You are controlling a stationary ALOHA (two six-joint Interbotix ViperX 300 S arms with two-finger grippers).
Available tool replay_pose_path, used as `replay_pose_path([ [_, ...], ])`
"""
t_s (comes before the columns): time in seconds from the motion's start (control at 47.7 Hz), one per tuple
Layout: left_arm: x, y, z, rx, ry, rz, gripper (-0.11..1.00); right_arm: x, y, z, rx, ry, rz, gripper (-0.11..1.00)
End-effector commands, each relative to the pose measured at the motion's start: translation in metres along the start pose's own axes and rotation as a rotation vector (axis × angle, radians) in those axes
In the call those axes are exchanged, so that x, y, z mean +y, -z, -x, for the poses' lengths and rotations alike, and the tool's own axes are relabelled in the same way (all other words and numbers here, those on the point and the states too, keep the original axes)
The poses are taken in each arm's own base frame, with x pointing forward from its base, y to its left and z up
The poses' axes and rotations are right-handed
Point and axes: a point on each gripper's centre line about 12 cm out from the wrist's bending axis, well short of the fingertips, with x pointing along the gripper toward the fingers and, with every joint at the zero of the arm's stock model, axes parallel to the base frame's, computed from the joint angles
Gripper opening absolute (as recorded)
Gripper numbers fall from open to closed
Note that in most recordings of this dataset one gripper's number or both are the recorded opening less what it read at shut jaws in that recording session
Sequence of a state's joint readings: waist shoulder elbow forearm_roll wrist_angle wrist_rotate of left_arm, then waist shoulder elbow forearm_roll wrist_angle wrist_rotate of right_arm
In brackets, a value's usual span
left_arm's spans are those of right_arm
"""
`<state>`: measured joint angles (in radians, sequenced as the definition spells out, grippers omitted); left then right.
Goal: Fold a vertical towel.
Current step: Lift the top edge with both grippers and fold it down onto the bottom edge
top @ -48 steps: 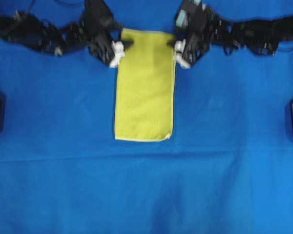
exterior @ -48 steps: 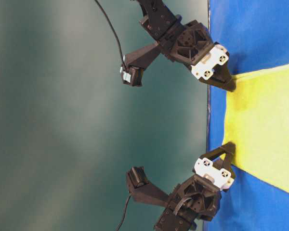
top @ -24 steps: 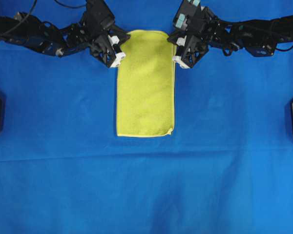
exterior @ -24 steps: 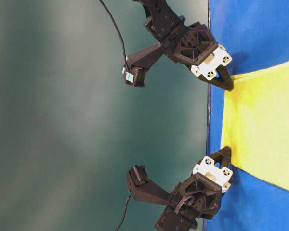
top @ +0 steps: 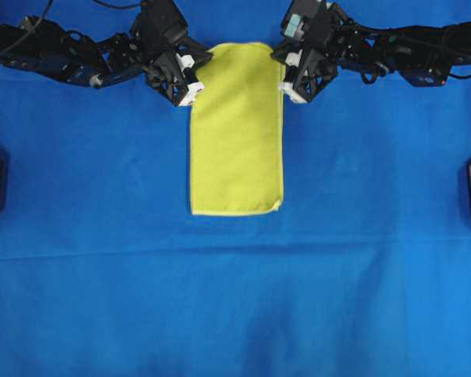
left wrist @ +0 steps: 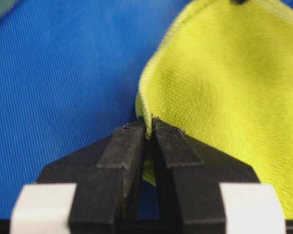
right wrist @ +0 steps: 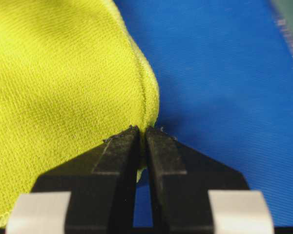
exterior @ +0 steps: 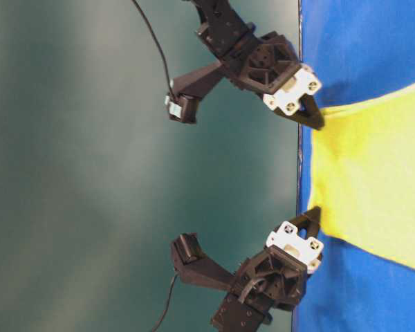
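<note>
Wrist views show my left gripper (left wrist: 147, 127) and my right gripper (right wrist: 142, 134) each pressed together on the towel (top: 237, 129), pinching its hem at the two corners by the far edge of the blue cloth (top: 235, 298). From those corners the towel runs lengthwise toward the cloth's middle. It looks light, soft and limp, so I judge it will sag and drape; the corners are the right hold. The table-level view shows the pinched end raised off the cloth, and only the overhead view shows the free near edge lying flat.
</note>
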<state>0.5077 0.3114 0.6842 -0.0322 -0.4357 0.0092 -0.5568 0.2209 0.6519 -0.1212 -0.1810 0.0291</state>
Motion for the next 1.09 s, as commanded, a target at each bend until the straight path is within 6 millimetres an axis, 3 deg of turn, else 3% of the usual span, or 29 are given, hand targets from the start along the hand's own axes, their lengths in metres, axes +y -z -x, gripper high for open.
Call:
replay_pose_path([
  [0.0,0.009,-0.023,0.002,-0.063,-0.017,-0.007,0.03,-0.012,-0.020,0.007,-0.061,0.025,-0.013,0.07],
  [0.231,0.024,-0.031,-0.003,-0.067,-0.048,-0.038,0.03,-0.032,-0.027,0.008,-0.089,0.061,-0.027,0.07],
  [0.441,0.024,-0.035,-0.003,-0.067,-0.049,-0.071,0.03,-0.034,-0.028,0.009,-0.096,0.065,-0.037,0.07],
  [0.587,0.020,-0.047,0.006,-0.084,-0.043,-0.092,0.03,-0.032,-0.039,0.022,-0.127,0.065,-0.037,0.07],
  [0.818,-0.003,-0.069,0.030,-0.103,0.003,-0.157,0.03,-0.019,-0.055,0.056,-0.193,0.048,-0.017,0.07],
  [1.07,-0.038,-0.083,0.061,-0.117,0.078,-0.224,0.03,0.014,-0.061,0.096,-0.240,-0.017,0.028,0.06],
])
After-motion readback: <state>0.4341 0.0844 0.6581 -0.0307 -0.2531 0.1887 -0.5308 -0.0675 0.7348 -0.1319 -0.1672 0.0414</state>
